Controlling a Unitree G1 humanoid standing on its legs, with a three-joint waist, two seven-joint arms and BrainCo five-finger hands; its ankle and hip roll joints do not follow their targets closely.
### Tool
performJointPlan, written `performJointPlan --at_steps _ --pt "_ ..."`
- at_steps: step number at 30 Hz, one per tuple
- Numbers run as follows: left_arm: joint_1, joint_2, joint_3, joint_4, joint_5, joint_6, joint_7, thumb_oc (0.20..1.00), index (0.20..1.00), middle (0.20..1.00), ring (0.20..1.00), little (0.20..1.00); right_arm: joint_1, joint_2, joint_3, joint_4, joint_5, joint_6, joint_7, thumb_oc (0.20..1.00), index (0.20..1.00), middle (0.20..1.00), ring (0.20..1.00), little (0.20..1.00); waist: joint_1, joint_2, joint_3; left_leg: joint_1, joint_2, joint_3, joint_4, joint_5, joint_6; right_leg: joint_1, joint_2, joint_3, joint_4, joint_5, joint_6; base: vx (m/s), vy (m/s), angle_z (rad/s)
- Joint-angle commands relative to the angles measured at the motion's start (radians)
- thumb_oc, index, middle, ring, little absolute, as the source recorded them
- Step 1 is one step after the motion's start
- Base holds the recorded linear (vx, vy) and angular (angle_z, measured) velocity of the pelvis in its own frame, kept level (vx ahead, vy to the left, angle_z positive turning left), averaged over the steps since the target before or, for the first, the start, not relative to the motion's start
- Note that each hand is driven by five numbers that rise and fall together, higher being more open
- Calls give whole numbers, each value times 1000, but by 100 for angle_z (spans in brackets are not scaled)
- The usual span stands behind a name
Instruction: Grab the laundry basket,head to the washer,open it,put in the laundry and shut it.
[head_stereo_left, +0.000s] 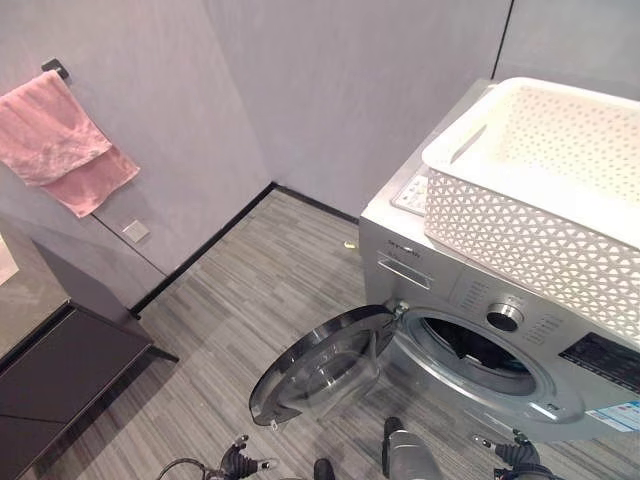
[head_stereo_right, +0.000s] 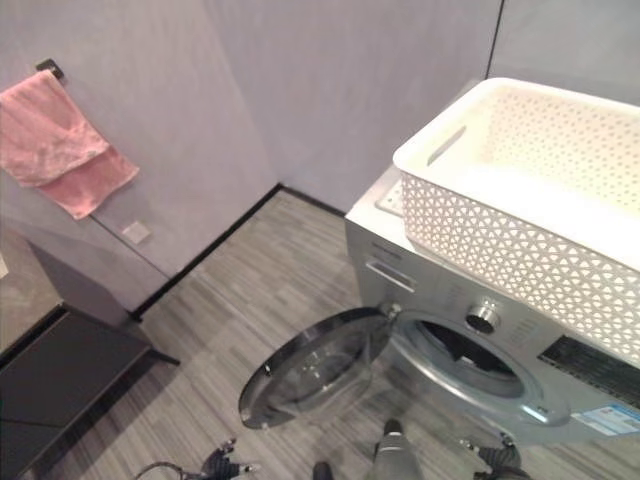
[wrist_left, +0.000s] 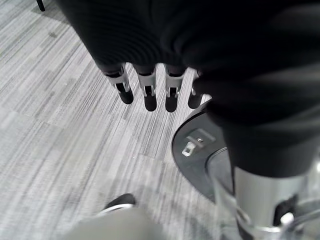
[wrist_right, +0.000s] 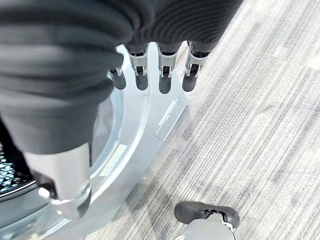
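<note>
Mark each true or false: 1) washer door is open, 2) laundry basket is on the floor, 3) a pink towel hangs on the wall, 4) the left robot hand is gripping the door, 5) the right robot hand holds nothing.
1) The washer door is open. True; it is swung out toward the floor, leaving the drum opening exposed.
2) The laundry basket is on the floor. False; the white laundry basket sits on top of the washing machine.
3) A pink towel hangs on the wall. True.
4) The left robot hand grips the door. False; its fingers are straight and hang above the floor, touching nothing.
5) The right robot hand holds nothing. True; its fingers are straight.
</note>
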Motion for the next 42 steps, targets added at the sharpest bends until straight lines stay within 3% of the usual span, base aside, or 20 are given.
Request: performJointPlan --at_steps 1,5,8,11,14,16,18,19,20,22,23,24,26,31,32,37,38,41,42 --pt "10 37 65 -27 57 -4 -26 1000 1000 1000 1000 1000 -23 -14 -25 21 -33 21 19 1000 1000 1000 1000 1000 -23 -31 58 15 -5 -4 140 -89 -42 164 -93 -5 -343 260 139 -26 129 17" --pt "39 80 67 -43 115 1 -39 1000 1000 1000 1000 1000 -19 -23 -30 33 -61 40 26 1000 1000 1000 1000 1000 -23 -60 56 32 -28 13 187 -130 -25 177 -116 1 -345 301 168 -53 152 -1" --pt "47 107 65 -60 157 4 -47 1000 1000 1000 1000 1000 -24 -37 -33 17 -83 43 27 1000 1000 1000 1000 1000 -26 -78 74 24 -46 47 222 -147 -16 167 -151 5 -366 383 202 -141 181 -11" --pt "37 142 76 -49 190 11 -56 1000 1000 1000 1000 1000 -20 -56 -41 -9 -95 46 33 1000 1000 1000 1000 1000 -33 -91 83 -14 -48 64 255 -150 -25 142 -195 -27 -415 459 209 -172 113 -31" --pt "34 164 92 -31 212 23 -64 1000 1000 1000 1000 1000 -21 -79 -35 -20 -124 53 41 1000 1000 1000 1000 1000 -28 -83 86 -21 -27 88 244 -127 -31 129 -222 -139 -370 415 200 -145 122 -1" --pt "33 178 111 -7 216 32 -60 1000 1000 1000 1000 1000 -27 -103 -25 -23 -148 54 48 1000 1000 1000 1000 1000 -19 -62 90 4 -6 106 184 -85 -33 124 -213 -182 -265 374 195 -135 115 -17" --pt "37 184 121 -2 217 38 -65 1000 1000 1000 1000 1000 -25 -112 -21 -28 -160 56 54 1000 1000 1000 1000 1000 -14 -58 85 15 -4 113 151 -58 -36 134 -217 -204 -242 367 191 -96 82 -19" --pt "46 200 157 38 213 46 -66 1000 1000 1000 1000 1000 -38 -141 -12 -36 -189 56 64 1000 1000 1000 1000 1000 7 -38 79 30 13 150 101 -13 -38 147 -243 -277 -136 361 188 -99 72 -21" --pt "47 207 171 55 211 51 -73 1000 1000 1000 1000 1000 -40 -150 -8 -39 -204 55 67 1000 1000 1000 1000 1000 16 -35 72 38 17 165 77 2 -38 179 -253 -320 -127 355 188 -115 69 -33" --pt "54 220 202 73 198 57 -80 1000 1000 1000 1000 1000 -41 -166 -6 -33 -227 54 73 1000 1000 1000 1000 1000 35 -34 40 36 21 188 46 27 -38 246 -248 -357 -120 345 188 -36 -32 -50" --pt "56 231 221 84 188 59 -85 1000 1000 1000 1000 1000 -41 -172 2 -31 -244 54 78 1000 1000 1000 1000 1000 49 -42 19 29 20 197 38 62 -43 301 -232 -362 -161 361 190 -1 -127 -51" --pt "57 241 249 104 180 59 -89 1000 1000 1000 1000 1000 -33 -176 5 -36 -247 57 85 1000 1000 1000 1000 1000 56 -61 -5 29 15 218 20 55 -50 324 -206 -334 -252 355 191 4 -152 -38" --pt "50 267 281 129 185 65 -88 1000 1000 1000 1000 1000 -27 -180 11 -26 -273 60 98 1000 1000 1000 1000 1000 65 -80 -33 35 13 248 -7 45 -42 340 -202 -346 -318 363 200 15 -134 -87" --pt "22 330 314 137 190 66 -86 1000 1000 1000 1000 1000 24 -184 18 -30 -305 62 124 1000 1000 1000 1000 1000 55 -89 -57 35 11 265 -69 74 -43 341 -187 -350 -356 375 204 -29 -67 -42" --pt "-8 372 303 135 221 71 -87 1000 1000 1000 1000 1000 59 -180 16 -41 -310 62 135 1000 1000 1000 1000 1000 34 -94 -65 32 6 260 -103 85 -47 341 -181 -363 -382 379 206 -27 -21 9" --pt "-61 445 317 112 213 66 -76 1000 1000 1000 1000 1000 95 -173 18 -35 -304 62 151 1000 1000 1000 1000 1000 15 -103 -63 11 18 243 -106 70 -63 338 -161 -361 -420 361 209 -15 0 7" --pt "-105 492 325 90 195 65 -60 1000 1000 1000 1000 1000 116 -165 29 -53 -296 58 161 1000 1000 1000 1000 1000 8 -120 -39 -17 25 242 -106 78 -65 314 -154 -351 -420 351 207 -98 22 3" --pt "-129 512 324 88 192 63 -45 1000 1000 1000 1000 1000 110 -165 33 -57 -290 57 162 1000 1000 1000 1000 1000 6 -130 -21 -34 27 240 -106 82 -64 295 -153 -347 -416 350 206 -137 5 -1" --pt "-178 543 316 80 187 64 -24 1000 1000 1000 1000 1000 99 -164 55 -97 -277 51 162 1000 1000 1000 1000 1000 0 -150 13 -69 37 239 -106 90 -64 255 -147 -330 -408 349 203 -207 -15 1"
